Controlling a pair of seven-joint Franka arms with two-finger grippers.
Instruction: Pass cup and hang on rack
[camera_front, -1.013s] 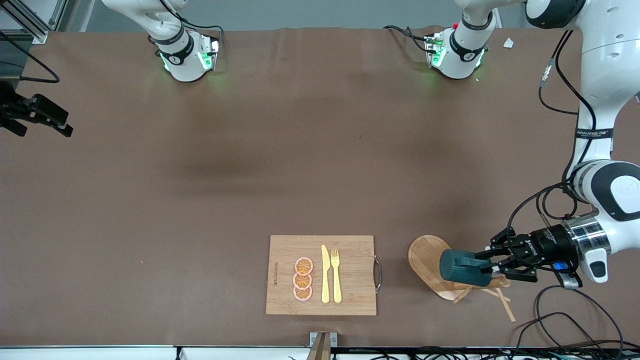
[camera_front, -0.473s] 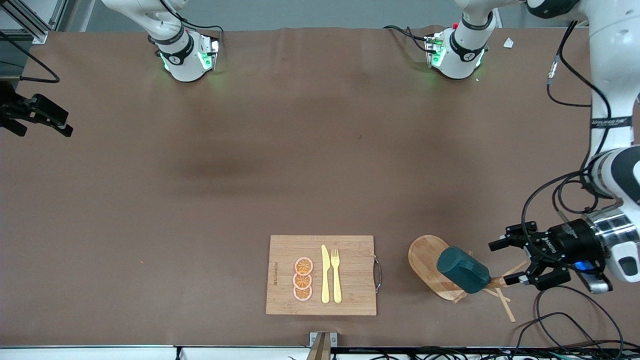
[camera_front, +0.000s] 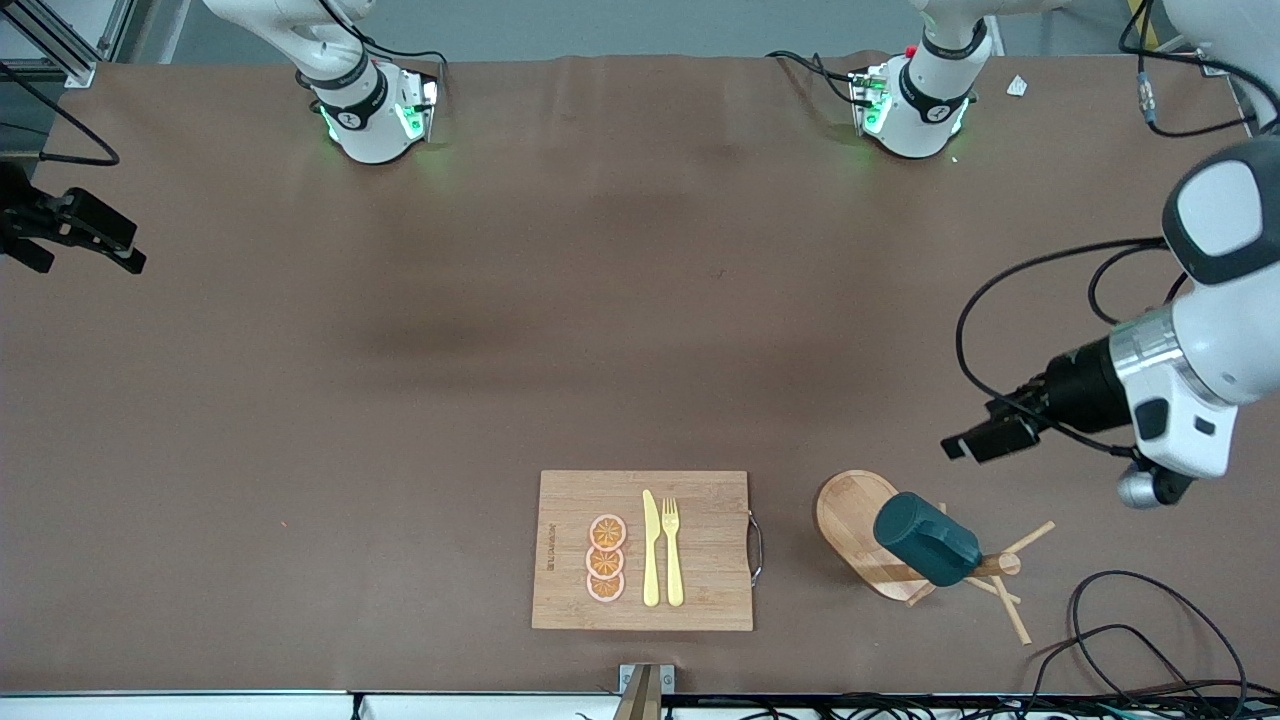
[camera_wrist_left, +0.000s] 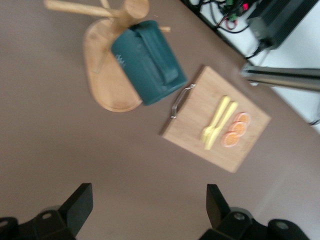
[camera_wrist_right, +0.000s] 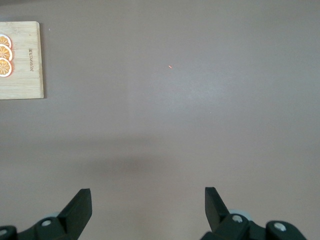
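Hanging on the rack now, the teal cup sits tipped on its side with a slanted peg inside its open mouth and its bottom pointing toward the cutting board. In the left wrist view you can see the handle side of the cup facing up right against the wooden post, which is why it sits tilted instead of upright: the peg carries it, not the base.

The left gripper is up in the air over bare table near the rack, toward the left arm's end of the table, fingers spread wide and holding nothing. Looks to me like it's clear of the cup, so the hang part reads as done.

The right gripper is waiting at its own end of the table, off to the edge of the front view, also spread open and empty, looking down at plain brown tabletop with just a corner of the board in sight.

The board carries three orange slices, a yellow knife and a fork, none of it touched by anything.
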